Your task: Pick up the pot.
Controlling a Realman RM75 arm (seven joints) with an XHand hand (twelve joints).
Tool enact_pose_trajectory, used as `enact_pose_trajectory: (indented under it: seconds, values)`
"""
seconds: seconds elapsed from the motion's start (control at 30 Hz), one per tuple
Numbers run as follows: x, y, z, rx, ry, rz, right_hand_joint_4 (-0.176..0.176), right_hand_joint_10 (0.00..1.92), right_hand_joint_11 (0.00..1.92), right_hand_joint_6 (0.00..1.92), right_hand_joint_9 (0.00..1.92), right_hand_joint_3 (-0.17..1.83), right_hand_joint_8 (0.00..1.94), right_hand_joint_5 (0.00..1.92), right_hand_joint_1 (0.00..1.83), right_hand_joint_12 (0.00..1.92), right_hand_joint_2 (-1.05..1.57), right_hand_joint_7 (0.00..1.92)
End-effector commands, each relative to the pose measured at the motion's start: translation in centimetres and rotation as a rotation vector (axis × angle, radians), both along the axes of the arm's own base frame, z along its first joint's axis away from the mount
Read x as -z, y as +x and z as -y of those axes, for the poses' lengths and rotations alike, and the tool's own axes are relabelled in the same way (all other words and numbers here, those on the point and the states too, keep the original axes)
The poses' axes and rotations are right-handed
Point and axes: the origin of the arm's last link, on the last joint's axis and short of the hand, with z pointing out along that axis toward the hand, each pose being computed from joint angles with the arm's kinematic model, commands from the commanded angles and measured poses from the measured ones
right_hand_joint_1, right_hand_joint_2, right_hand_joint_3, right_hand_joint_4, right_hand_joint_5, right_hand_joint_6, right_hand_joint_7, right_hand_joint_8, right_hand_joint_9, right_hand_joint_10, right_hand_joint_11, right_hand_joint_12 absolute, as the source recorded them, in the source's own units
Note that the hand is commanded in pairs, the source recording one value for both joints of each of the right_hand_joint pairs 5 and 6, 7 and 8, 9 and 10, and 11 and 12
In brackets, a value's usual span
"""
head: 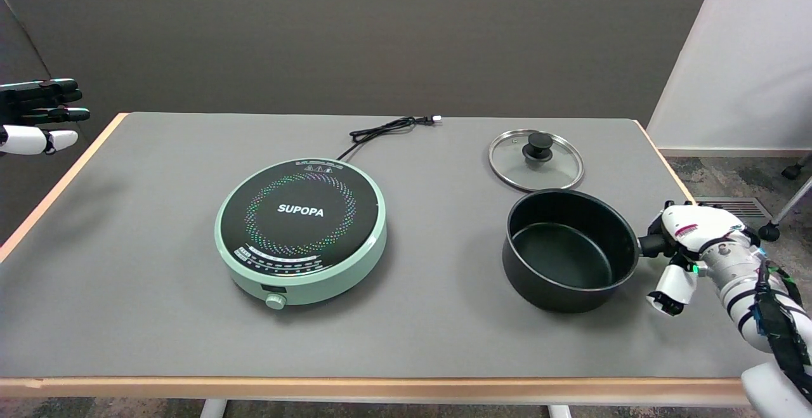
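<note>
We see the black pot (569,250) standing on the table (158,316) right of centre, its short handle wrapped by the fingers (674,235) of our right hand (688,240).

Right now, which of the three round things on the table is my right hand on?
The black pot: the right hand is at its handle. The glass lid lies behind it, and the green cooktop sits further left.

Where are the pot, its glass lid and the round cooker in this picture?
pot (561,259): head view, on its dark inner floor.
lid (558,170): head view, on the glass beside the black knob.
cooker (301,210): head view, on the black top at the brand name.
</note>
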Motion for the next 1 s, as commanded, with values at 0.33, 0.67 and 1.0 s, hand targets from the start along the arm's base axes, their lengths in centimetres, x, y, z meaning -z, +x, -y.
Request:
enact_pose_trajectory:
  seconds: [0.33, 0.67, 1.0]
  values:
    - [-0.2, 0.32, 0.2, -0.019, 0.002, 0.034, -0.116, 1.47, 1.47, 1.47, 1.47, 1.77, 1.47, 1.47, 1.26, 1.47, -0.3, 1.47]
    - [-0.45, 0.18, 0.38, -0.01, 0.002, 0.022, -0.104, 1.66, 1.66, 1.66, 1.66, 0.8, 1.66, 1.66, 1.35, 1.66, 0.0, 1.66]
    - [-1.15, 0.31, 0.37, -0.033, -0.019, 0.042, -0.109, 1.6, 1.6, 1.6, 1.6, 1.05, 1.6, 1.6, 1.28, 1.6, 0.19, 1.6]
